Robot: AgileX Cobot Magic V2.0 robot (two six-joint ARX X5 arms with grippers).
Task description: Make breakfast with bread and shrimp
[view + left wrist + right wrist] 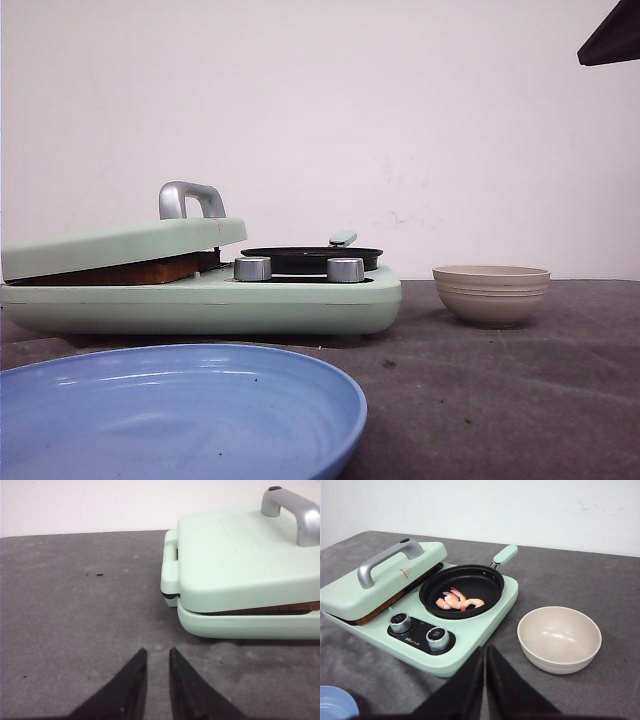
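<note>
**Breakfast station: items on grey mat**

1. Breakfast maker (420, 625): mint-green moulded plastic, rounded corners, smooth matte shell. Hinged press lid (120, 245) w/ silver metal loop handle (190, 198); lid sits tilted, not fully down.
2. Bread (130, 272): clamped between lid and base; only a toasted brown crust edge shows along the gap. Slice count can't be told.
3. Pan (461, 590): round, black non-stick, shallow, mint handle; seated on the maker's right half.
4. Shrimp (457, 600): pink-orange, curled, a few pcs lying in the pan.
5. Two knobs (419, 630): ribbed silver metal, on black control panel at front of maker.
6. Bowl (559, 639): beige, round, ridged outer wall, glossy inside; just beside maker, to its right.
7. Plate (180, 410): blue, glossy, wide shallow rim; nearest the front cam.
8. Table cover (75, 610): dark grey, felt-like, a few specks.
9. Left gripper (156, 655): black tapered fingers, narrow gap, grasping nothing, over bare mat near lid's hinge end.
10. Right gripper (484, 652): black fingers pressed together, nothing between, facing the maker's front.
</note>
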